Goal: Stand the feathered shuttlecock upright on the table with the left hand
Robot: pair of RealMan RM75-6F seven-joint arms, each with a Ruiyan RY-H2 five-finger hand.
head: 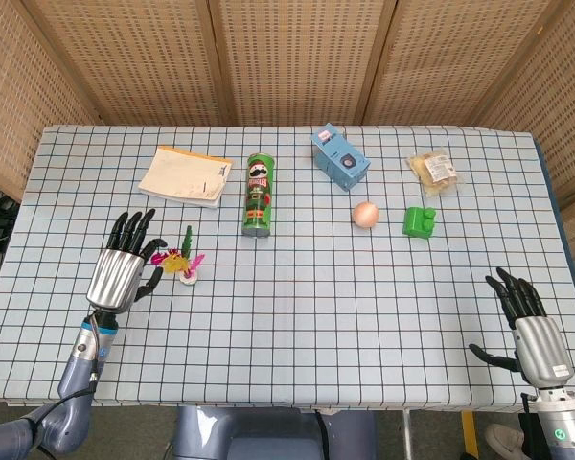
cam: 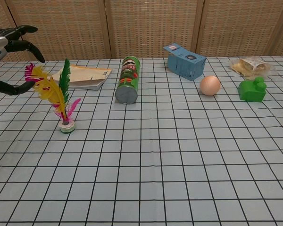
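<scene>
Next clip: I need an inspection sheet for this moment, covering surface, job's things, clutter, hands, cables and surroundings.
Surface: table with checked cloth.
Job's things: shuttlecock standing on its base, feathers leaning left.
Clutter: booklet, chip can lying down, blue box, egg, green block, snack bag.
Hands: left hand open beside the shuttlecock, not holding it; right hand open, holding nothing.
Cables: one along the left forearm, others on the floor at the far left.
Surroundings: woven screen panels.

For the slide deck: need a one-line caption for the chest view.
Feathered shuttlecock stands on its base on the checked table, released, with the open left hand beside it.
</scene>
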